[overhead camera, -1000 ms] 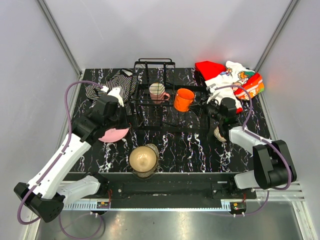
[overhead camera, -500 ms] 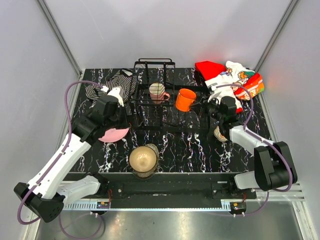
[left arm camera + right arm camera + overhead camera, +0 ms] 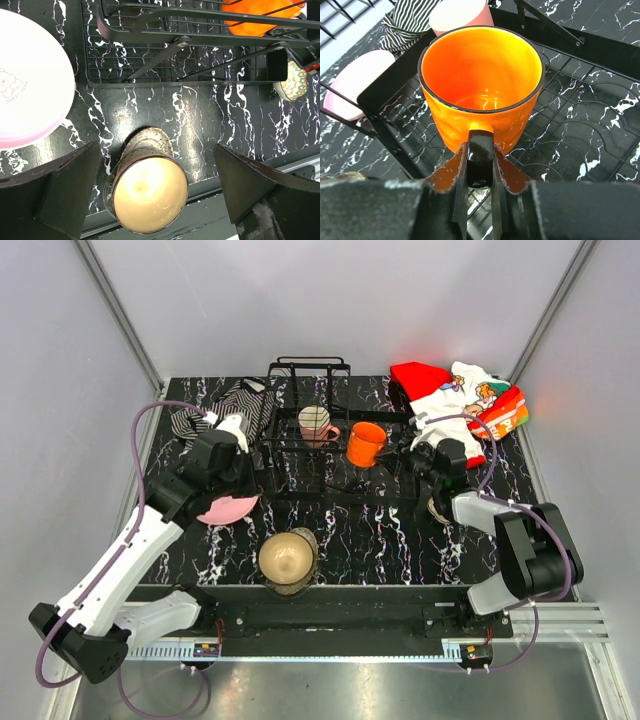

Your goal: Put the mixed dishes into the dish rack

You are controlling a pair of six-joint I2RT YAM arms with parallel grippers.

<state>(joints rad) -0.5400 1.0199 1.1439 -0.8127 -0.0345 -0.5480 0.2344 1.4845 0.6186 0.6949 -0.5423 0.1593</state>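
Note:
The small orange cup (image 3: 482,85) hangs upright over the black wire dish rack (image 3: 580,135). My right gripper (image 3: 481,160) is shut on the cup's black handle. From above, that cup (image 3: 366,443) is over the right half of the rack (image 3: 330,498), and a cream-pink mug (image 3: 316,424) stands in the rack to the left of it. My left gripper (image 3: 155,165) is open and empty, high above the brownish bowl (image 3: 147,192) near the table's front edge. A pink plate (image 3: 25,85) lies left of the rack. The small floral cup (image 3: 291,81) sits on the table at the rack's right.
A striped black-white cloth (image 3: 225,405) lies at the back left. A red-white printed cloth (image 3: 455,395) is bunched at the back right. The rack's raised upright section (image 3: 308,368) stands at the far end. Grey walls enclose the table.
My right arm has carried the orange cup slightly left over the rack. The left arm has not moved.

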